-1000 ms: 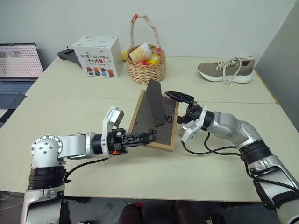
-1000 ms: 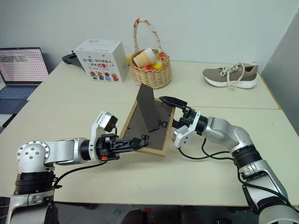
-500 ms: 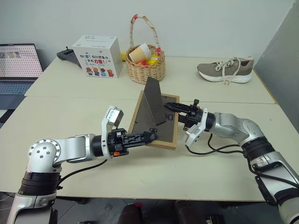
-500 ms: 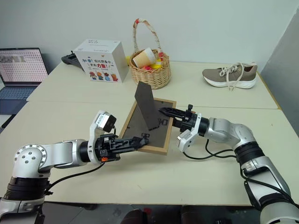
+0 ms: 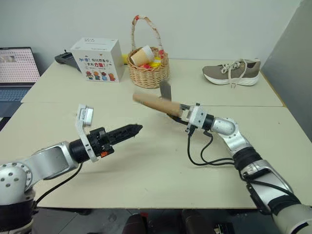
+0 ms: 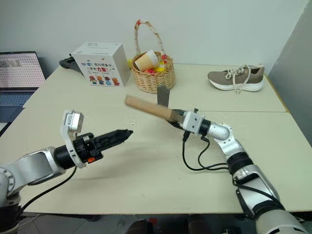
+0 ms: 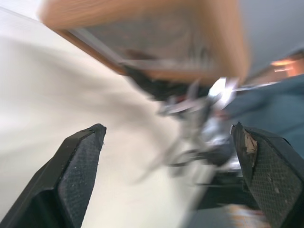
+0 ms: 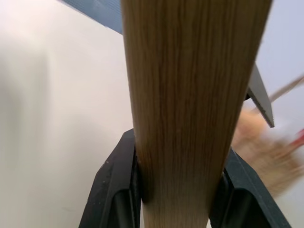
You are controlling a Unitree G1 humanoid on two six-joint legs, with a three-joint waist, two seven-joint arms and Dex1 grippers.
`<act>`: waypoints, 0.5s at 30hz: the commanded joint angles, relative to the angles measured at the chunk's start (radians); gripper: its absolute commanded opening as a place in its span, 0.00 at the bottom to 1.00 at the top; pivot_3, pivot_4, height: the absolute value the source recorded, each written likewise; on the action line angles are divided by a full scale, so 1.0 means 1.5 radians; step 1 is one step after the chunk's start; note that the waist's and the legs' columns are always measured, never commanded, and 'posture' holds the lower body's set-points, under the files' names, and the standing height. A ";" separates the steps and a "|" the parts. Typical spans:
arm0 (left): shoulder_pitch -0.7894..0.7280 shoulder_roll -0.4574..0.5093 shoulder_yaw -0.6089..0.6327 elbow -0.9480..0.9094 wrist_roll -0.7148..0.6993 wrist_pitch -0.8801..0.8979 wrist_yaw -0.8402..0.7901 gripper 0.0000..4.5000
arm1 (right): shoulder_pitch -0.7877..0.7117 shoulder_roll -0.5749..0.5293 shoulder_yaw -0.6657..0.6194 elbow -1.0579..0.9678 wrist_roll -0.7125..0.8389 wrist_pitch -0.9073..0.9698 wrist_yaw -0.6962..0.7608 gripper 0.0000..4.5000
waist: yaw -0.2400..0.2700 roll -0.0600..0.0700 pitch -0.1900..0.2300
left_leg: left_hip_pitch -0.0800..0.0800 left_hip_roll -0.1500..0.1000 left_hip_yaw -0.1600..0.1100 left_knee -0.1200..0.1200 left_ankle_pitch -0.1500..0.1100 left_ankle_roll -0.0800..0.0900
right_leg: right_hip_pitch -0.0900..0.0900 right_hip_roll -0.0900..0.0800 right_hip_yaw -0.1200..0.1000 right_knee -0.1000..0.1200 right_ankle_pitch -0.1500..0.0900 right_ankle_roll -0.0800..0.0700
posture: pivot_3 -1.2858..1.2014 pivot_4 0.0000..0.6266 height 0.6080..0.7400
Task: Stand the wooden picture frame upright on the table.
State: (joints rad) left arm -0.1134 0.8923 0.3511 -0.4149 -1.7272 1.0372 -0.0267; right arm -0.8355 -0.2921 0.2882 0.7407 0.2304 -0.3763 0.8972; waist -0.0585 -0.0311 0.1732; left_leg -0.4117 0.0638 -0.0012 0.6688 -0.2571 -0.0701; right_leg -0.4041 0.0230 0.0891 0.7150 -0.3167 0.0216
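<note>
Right gripper (image 8: 175,190): both black fingers are clamped on the light-wood rail of the wooden picture frame (image 5: 157,104), one on each face, as the right wrist view shows plainly. The grip sits on the end of the frame nearest the wrist.

The frame is off the table (image 5: 146,165), held in the air roughly edge-on to the head camera, its long rail slanting up and away toward the robot's left. The dark fold-out stand (image 5: 165,90) pokes up behind the rail. Which face points down I cannot tell from here.

Left gripper (image 7: 171,142): fingers spread wide, nothing between them. It hangs over the tabletop on the robot's left, well apart from the frame, pointing toward it.

Further out, along the far side of the table: wicker basket (image 5: 148,72) just behind the frame, white printed box (image 5: 96,60), grey sneaker (image 5: 232,72), and a laptop (image 5: 17,73) at the far left.

Step in hand, as I judge it: the frame is carried one-handed and needs bringing down onto its lower edge with the stand behind.

To do it well:
- Roll the wrist until the rail's bottom edge is level with the table.
- Lower slowly over the bare patch in front of the basket.
- Let the stand foot touch first or together with the edge.
- Ease the fingers off only once the frame bears its own weight; a one-corner hold invites a swing or topple.
- Keep the free left hand near to steady it.
</note>
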 commanded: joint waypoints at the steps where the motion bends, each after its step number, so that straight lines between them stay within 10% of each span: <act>1: 0.031 0.035 -0.038 -0.106 0.288 -0.079 -0.002 1.00 | -0.033 0.040 -0.064 -0.029 0.146 0.298 0.121 0.29 | 0.006 0.001 0.000 | 0.000 -0.001 0.000 0.000 0.000 0.000 | 0.000 0.000 0.000 0.000 0.000 0.000 | 0.52 0.24 1.00; 11: 0.098 -0.038 -0.083 -0.125 0.501 -0.181 -0.113 1.00 | -0.031 0.063 -0.080 0.042 0.103 0.441 0.175 0.29 | 0.017 0.002 0.001 | 0.000 -0.003 0.004 -0.002 -0.001 0.002 | -0.001 0.002 0.002 -0.002 0.000 0.000 | 0.52 0.24 1.00; 15: 0.073 -0.055 -0.077 -0.097 0.528 -0.184 -0.142 1.00 | -0.019 0.051 -0.106 0.025 0.091 0.428 0.164 0.53 | 0.017 0.002 0.001 | 0.000 -0.002 0.004 -0.002 -0.001 0.003 | -0.001 0.005 0.001 -0.001 0.000 0.000 | 0.52 0.24 1.00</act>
State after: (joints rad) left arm 0.0238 0.8074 0.2092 -0.5674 -0.9596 0.7810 -0.2150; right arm -0.8663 -0.2008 0.1657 0.8107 0.3718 0.2784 1.1443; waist -0.0323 -0.0281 0.1750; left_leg -0.4112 0.0610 0.0048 0.6655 -0.2589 -0.0663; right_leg -0.4060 0.0316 0.0911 0.7131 -0.3168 0.0213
